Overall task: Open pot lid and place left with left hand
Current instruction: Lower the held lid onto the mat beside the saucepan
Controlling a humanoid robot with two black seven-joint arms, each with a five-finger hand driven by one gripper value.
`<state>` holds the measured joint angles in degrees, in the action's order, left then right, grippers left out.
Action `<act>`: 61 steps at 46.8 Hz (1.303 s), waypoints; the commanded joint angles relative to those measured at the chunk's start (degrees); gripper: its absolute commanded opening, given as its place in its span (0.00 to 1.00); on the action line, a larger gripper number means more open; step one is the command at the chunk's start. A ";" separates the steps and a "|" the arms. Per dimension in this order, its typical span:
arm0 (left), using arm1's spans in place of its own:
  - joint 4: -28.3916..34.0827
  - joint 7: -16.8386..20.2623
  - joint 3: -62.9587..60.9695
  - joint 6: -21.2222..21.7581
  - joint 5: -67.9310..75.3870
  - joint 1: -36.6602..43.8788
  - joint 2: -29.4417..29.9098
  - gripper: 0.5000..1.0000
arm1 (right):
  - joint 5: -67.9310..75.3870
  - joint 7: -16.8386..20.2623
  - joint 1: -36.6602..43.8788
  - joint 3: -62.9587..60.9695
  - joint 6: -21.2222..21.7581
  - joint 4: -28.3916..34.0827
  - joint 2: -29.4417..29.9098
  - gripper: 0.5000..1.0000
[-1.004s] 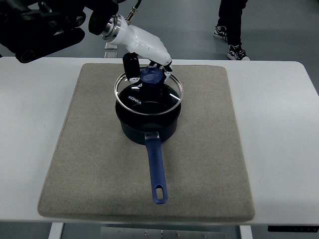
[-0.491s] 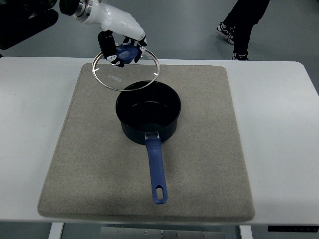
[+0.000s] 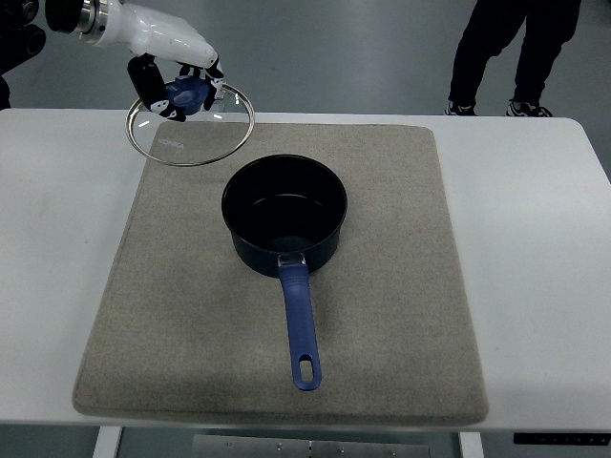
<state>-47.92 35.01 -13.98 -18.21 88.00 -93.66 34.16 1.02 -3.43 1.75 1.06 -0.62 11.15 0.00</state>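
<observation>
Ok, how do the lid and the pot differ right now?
The lid is clear glass with a metal rim, held up by its blue knob in the left hand; the pot is dark and opaque, resting uncovered on the grey mat. The lid sits off to the pot's upper left. Both are round with blue fittings.

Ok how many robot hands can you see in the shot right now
1. The left hand is at the top left, gripping the glass lid by its blue knob above the mat's far left corner. The right hand is out of view.
</observation>
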 commanded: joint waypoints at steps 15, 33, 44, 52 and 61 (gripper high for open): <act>-0.69 -0.01 0.00 1.43 0.24 4.37 6.45 0.00 | 0.03 0.00 0.00 0.00 0.00 -0.08 0.00 0.83; -0.69 -0.01 0.00 1.43 0.85 9.38 5.74 0.00 | -0.05 0.00 0.00 0.00 0.00 0.01 0.00 0.83; -0.69 -0.01 0.09 1.69 0.77 10.17 3.37 0.00 | 0.03 0.00 0.00 0.00 0.00 0.01 0.00 0.83; -0.69 -0.01 0.18 2.91 0.76 10.87 1.61 0.00 | 0.03 0.00 0.00 0.00 0.00 0.01 0.00 0.83; -0.25 -0.01 0.09 6.61 0.68 12.19 0.38 0.00 | 0.03 0.00 0.00 0.00 0.00 0.01 0.00 0.83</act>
<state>-48.19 34.99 -13.80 -12.02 88.69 -81.85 34.74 1.01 -3.43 1.76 1.05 -0.62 11.13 0.00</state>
